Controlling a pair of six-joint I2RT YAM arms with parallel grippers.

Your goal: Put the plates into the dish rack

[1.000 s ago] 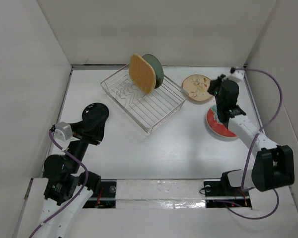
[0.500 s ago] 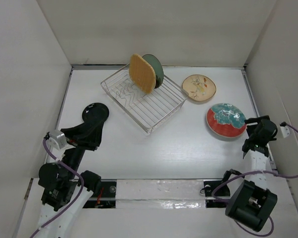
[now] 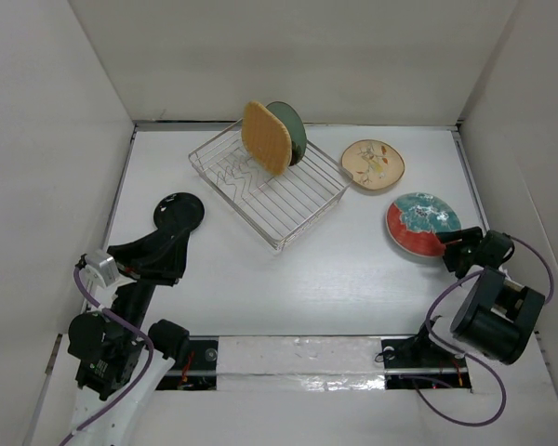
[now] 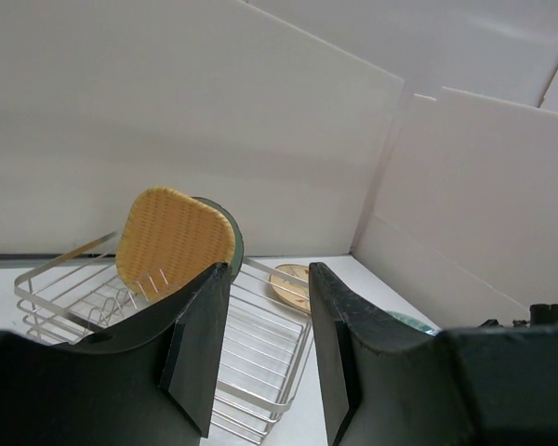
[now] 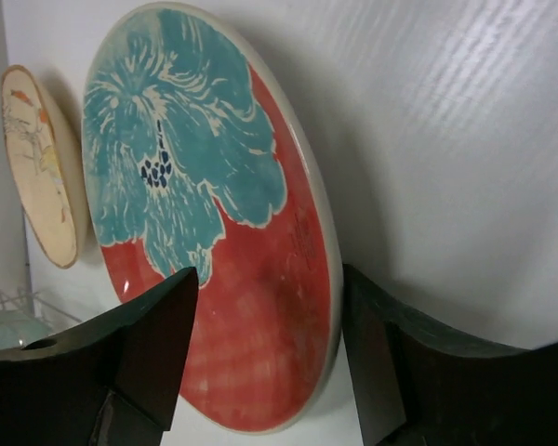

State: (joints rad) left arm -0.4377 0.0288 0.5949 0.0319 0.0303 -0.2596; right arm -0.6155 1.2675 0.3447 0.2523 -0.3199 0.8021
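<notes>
table [image 3: 298, 293]: white and flat, closed in by plain white walls [image 3: 307, 56] at the left, right and far sides.
dish rack [image 3: 284, 206]: silvery wire, low-sided, set askew toward the far middle of the table, its zigzag slot wires visible on the left part of its floor.
orange-tan plate [image 3: 264, 137]: stands on edge at the far end of the dish rack, its woven-looking face turned toward the arms.
green plate [image 3: 293, 128]: on edge in the dish rack right behind the orange-tan plate and close against it; only its rim and a strip show.
beige floral plate [image 3: 373, 164]: lies flat on the table just right of the dish rack, apart from it.
red-rimmed teal plate [image 3: 420, 221]: lies flat on the table, nearer the arms than the beige floral plate and apart from it.
black plate [image 3: 179, 206]: flat on the table, left of the dish rack and apart from it.
left gripper [image 4: 268, 271]: aimed level at the dish rack, released, fingers parted with the rack showing through the gap. From above its tips sit at the black plate's near edge; they are well above it, not touching.
right gripper [image 5: 270, 274]: low at the near right rim of the red-rimmed teal plate, released, fingers spread wide with the rim between them. Whether a finger touches it cannot be told.
</notes>
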